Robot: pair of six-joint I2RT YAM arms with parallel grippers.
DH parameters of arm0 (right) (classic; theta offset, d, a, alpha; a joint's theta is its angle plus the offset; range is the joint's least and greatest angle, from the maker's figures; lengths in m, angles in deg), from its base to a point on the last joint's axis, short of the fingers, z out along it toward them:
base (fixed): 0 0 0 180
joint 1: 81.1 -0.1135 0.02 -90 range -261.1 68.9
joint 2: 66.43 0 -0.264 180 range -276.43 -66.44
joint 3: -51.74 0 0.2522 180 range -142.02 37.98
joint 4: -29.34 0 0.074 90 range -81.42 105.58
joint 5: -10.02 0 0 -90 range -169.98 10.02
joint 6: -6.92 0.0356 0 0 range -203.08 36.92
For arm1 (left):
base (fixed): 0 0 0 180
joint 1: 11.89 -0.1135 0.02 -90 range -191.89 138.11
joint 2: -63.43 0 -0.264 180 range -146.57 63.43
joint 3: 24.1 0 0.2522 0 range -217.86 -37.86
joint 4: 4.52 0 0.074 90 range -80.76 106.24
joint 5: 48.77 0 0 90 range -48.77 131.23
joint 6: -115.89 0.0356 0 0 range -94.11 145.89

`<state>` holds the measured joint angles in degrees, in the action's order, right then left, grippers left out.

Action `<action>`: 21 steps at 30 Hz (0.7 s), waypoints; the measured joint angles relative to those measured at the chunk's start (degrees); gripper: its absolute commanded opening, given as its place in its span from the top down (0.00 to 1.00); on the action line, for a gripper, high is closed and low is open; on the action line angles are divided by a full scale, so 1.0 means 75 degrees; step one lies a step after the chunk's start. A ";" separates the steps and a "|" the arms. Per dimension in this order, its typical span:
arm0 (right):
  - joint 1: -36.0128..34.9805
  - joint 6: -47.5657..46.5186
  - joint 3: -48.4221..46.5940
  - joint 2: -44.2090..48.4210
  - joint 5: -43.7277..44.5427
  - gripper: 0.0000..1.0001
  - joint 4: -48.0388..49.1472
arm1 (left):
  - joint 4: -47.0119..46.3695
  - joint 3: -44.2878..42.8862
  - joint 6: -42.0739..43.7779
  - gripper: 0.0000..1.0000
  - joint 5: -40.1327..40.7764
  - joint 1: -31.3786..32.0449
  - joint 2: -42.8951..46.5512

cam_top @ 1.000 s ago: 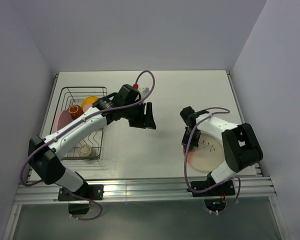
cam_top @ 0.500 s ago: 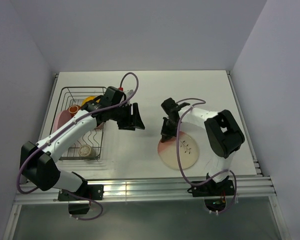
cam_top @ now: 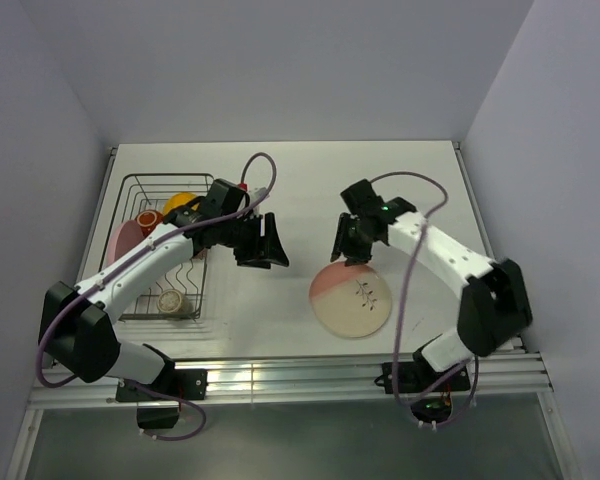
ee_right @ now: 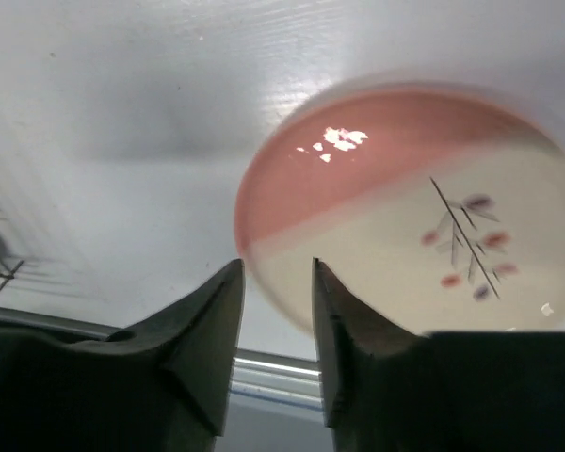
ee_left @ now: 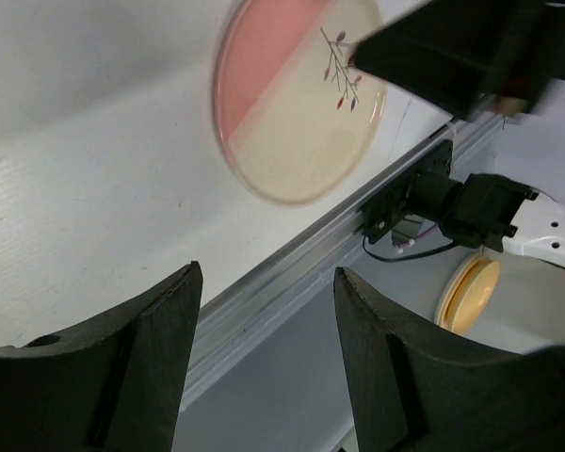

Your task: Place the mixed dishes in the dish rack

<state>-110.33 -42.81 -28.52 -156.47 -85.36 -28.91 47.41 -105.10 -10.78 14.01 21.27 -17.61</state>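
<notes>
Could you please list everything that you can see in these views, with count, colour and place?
table: one, white, under everything
dish rack: one, grey wire, left side of the table
orange-yellow bowl: one, at the far end of the rack
small dark red-brown cup: one, in the rack, just left of the bowl
pink plate: one, at the rack's left side
small speckled beige cup: one, at the rack's near end
pink-and-cream plate: one, with a twig pattern, on the table right of centre
left hand: one, black, open and empty, right of the rack
right hand: one, black, fingers slightly apart, at the far edge of the pink-and-cream plate
</notes>
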 measured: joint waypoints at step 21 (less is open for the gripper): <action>0.0933 0.2906 0.4741 0.5496 -0.0560 0.35 -0.1323 | -0.1588 0.1393 -0.0944 0.37 -0.1673 0.0047 -0.0227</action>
<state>-103.34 -21.01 7.04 -115.25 -89.56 -38.84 35.50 -94.65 -17.86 1.47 21.62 -19.31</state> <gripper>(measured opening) 0.668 0.630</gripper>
